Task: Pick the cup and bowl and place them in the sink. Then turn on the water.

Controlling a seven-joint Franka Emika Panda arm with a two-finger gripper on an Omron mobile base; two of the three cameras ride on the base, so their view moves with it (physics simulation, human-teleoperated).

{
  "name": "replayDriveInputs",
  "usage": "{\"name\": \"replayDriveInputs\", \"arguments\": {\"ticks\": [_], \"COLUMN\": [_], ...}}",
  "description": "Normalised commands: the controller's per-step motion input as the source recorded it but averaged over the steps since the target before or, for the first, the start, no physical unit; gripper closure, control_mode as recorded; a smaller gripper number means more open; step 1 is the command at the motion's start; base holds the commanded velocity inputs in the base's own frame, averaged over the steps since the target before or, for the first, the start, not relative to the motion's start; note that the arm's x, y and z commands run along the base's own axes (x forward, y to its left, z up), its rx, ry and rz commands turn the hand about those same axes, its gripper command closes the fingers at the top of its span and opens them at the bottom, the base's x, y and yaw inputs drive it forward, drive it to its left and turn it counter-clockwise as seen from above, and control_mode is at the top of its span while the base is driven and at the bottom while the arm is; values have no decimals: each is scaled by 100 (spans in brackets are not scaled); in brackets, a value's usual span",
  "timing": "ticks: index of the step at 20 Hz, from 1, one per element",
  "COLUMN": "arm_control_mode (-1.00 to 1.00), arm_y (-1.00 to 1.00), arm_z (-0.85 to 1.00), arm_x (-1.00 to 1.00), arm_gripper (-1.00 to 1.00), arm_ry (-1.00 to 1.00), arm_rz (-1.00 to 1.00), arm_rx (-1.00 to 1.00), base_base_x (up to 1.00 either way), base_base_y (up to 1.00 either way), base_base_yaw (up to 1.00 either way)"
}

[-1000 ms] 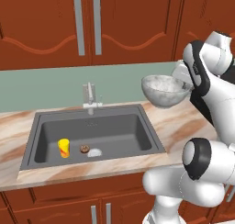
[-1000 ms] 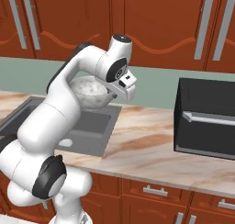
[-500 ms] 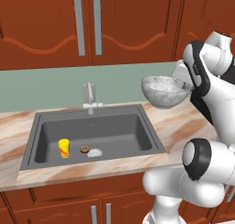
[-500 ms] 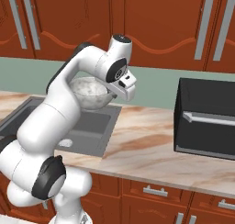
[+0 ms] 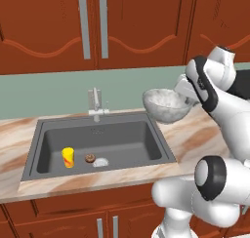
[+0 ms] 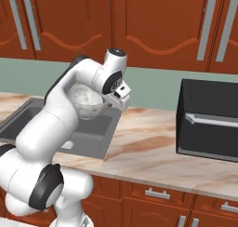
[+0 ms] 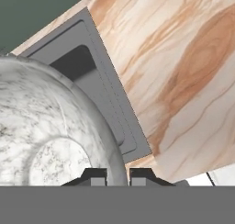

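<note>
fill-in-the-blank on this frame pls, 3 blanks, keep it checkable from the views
1. The gripper is shut on the rim of the ____.
2. The yellow cup stands upright inside the ____.
3. The black appliance sits on the ____, apart from the sink.

Missing words: bowl; sink; counter

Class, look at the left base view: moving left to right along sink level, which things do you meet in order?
cup → small brown round item → faucet → bowl held up by the gripper
</note>
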Motion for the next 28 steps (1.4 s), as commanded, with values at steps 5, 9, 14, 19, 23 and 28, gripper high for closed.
{"name": "replayDriveInputs", "arguments": {"ticks": [5,9,14,19,23,28], "arm_control_mode": [-100,-100,-100,-100,-100,-100], "arm_y": [51,48,49,42,37,18], "arm_z": [-40,-20,-30,-38,-37,-40], "arm_x": [0,0,0,6,8,2], "arm_gripper": [100,100,100,100,100,100], "arm_ry": [0,1,0,0,0,0], "arm_rz": [0,0,0,0,0,2], "arm_rx": [0,0,-1,-1,0,0], "base_base_x": [0,0,0,0,0,0], "base_base_y": [0,0,0,0,0,0], "base_base_yaw": [0,0,0,0,0,0]}}
